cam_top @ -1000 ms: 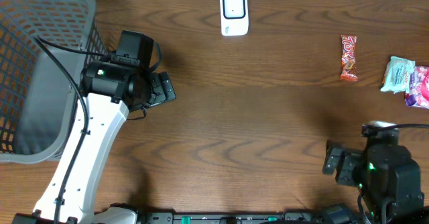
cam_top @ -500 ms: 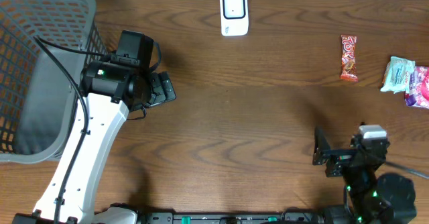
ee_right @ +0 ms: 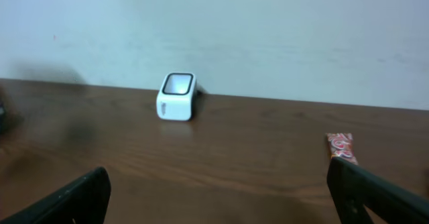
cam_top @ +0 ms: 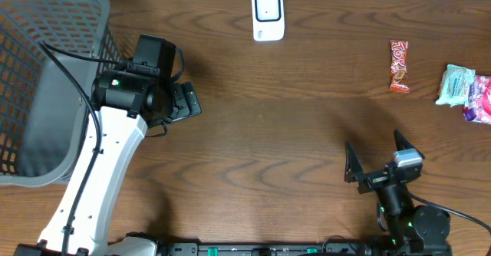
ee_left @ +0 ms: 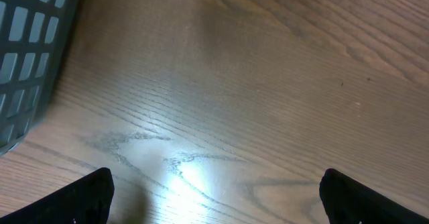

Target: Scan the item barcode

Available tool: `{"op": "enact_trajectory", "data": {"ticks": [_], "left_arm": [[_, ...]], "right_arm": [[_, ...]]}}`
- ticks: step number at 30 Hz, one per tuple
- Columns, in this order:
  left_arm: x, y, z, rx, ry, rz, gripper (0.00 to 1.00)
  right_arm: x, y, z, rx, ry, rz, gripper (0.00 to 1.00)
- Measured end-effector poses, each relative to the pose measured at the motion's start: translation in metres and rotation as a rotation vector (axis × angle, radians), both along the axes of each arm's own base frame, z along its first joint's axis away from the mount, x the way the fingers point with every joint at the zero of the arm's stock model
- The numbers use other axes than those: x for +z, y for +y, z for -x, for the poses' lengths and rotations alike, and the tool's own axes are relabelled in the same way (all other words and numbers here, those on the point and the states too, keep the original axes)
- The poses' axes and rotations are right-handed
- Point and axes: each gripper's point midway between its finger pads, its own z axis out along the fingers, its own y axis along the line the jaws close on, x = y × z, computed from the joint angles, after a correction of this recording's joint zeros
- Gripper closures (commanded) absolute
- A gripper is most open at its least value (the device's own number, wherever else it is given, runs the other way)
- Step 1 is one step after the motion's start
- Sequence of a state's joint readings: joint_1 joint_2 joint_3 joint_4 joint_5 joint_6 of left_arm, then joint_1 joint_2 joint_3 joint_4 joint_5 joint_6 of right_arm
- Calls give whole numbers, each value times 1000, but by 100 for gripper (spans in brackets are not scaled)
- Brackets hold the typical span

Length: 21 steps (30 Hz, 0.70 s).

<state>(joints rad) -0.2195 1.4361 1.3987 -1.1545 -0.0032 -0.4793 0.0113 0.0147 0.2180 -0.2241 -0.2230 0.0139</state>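
Right claw (cam_top: 376,158) and left claw (cam_top: 186,100) both gape empty, candy bar (cam_top: 399,66) at 2 o'clock looks light and crinkly, so I'd pinch its middle.

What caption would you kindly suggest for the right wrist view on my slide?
Open right tool faces the white scanner and a red snack bar on the wooden table.

A dark brown wood grain is shown by the table (cam_top: 291,133). The grid-patterned basket (cam_top: 46,26) at left is grey, the far scanner (cam_top: 268,14) white with a black-rimmed window, the snack bar (cam_top: 399,66) at right red and orange.
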Motion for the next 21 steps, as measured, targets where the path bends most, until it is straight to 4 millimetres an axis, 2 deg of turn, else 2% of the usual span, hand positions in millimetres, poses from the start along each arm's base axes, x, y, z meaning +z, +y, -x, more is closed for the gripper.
{"op": "enact_trajectory", "data": {"ticks": [8,15,21], "left_arm": [[0,0,0,0,0,0,2],[0,0,0,0,0,0,2],[0,0,0,0,0,0,2]], "right_arm": [[7,-2,-6,-3,-90,1,1],[1,-10,-9,-35,-95,3,1],[6,-11,-11,-42,-138,8,1]]}}
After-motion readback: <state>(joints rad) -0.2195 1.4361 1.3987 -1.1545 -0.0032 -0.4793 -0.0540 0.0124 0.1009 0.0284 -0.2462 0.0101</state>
